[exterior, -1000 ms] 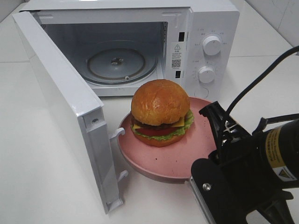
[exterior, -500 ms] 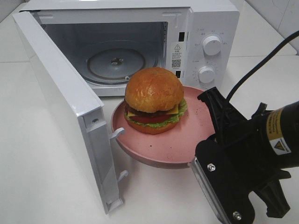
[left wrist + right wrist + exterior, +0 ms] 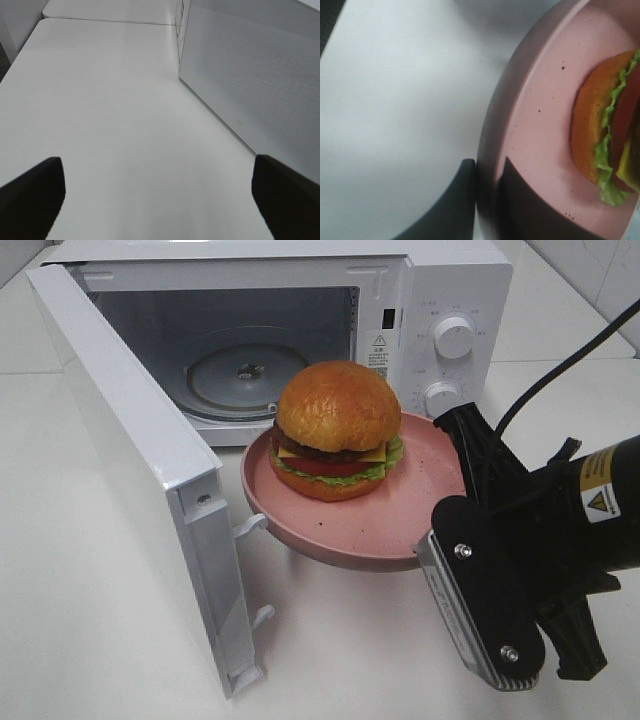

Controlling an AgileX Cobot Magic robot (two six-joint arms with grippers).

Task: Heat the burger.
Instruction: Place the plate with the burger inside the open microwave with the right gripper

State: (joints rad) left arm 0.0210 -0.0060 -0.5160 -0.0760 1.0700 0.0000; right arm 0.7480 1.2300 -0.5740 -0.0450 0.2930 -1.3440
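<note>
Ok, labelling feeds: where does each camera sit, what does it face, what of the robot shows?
Exterior high: high in front, looking down at the open microwave and burger on pink plate; right arm shows.
Left wrist: over the table, facing the microwave door from outside; open left hand shows.
Right wrist: close on the plate rim, pinched by the right hand.
Shared: exterior and right wrist both show burger and plate.

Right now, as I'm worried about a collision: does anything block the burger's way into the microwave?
Nothing visible does. The door stands open, the microwave holds only its turntable; the right gripper grips the plate carrying the burger.
</note>
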